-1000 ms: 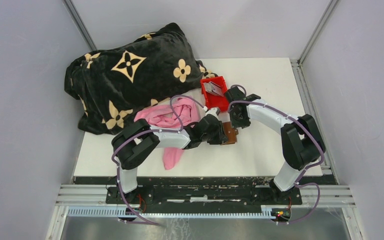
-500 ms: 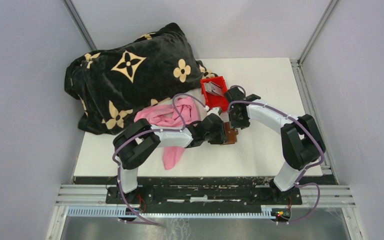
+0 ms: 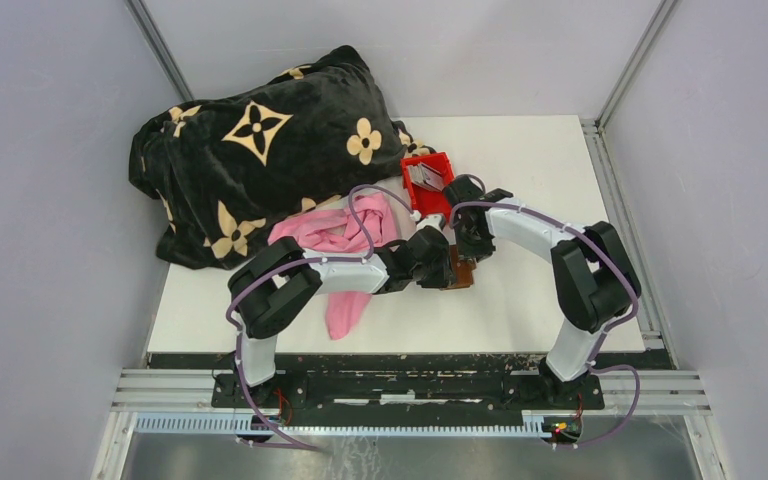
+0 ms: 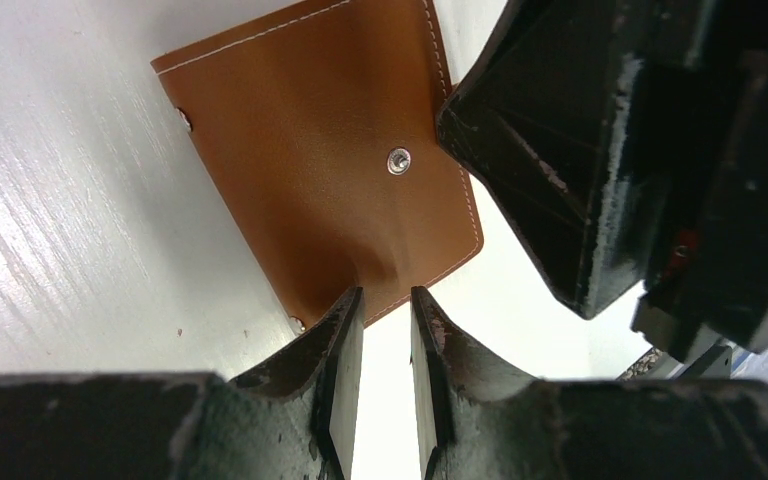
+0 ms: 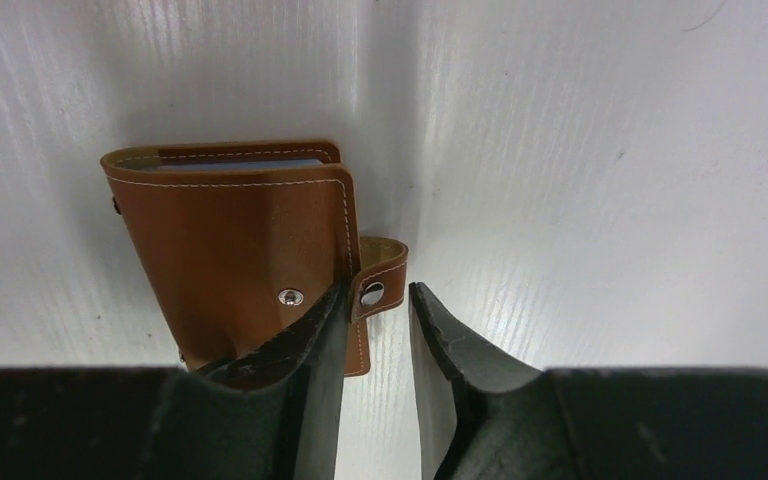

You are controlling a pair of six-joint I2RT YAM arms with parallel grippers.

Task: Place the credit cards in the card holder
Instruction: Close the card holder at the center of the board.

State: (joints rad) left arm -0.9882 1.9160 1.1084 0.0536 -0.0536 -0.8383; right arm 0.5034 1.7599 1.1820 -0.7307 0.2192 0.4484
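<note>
The brown card holder lies folded shut on the white table, also seen from above. My left gripper is open by a narrow gap, its tips pressing the holder's near edge, where the leather puckers. My right gripper is open at the opposite side. The holder's snap strap sits in its gap, and its left finger rests on the cover. A pale pocket edge shows between the covers. A grey credit card stands in the red bin.
A pink cloth lies left of the holder, under my left arm. A large black blanket with tan flowers fills the back left. The right gripper's black body hangs close over the holder. Bare table extends to the right.
The right arm has shifted slightly left and its jaws have narrowed a little around the strap. The left gripper has stayed in place, its gap unchanged.
</note>
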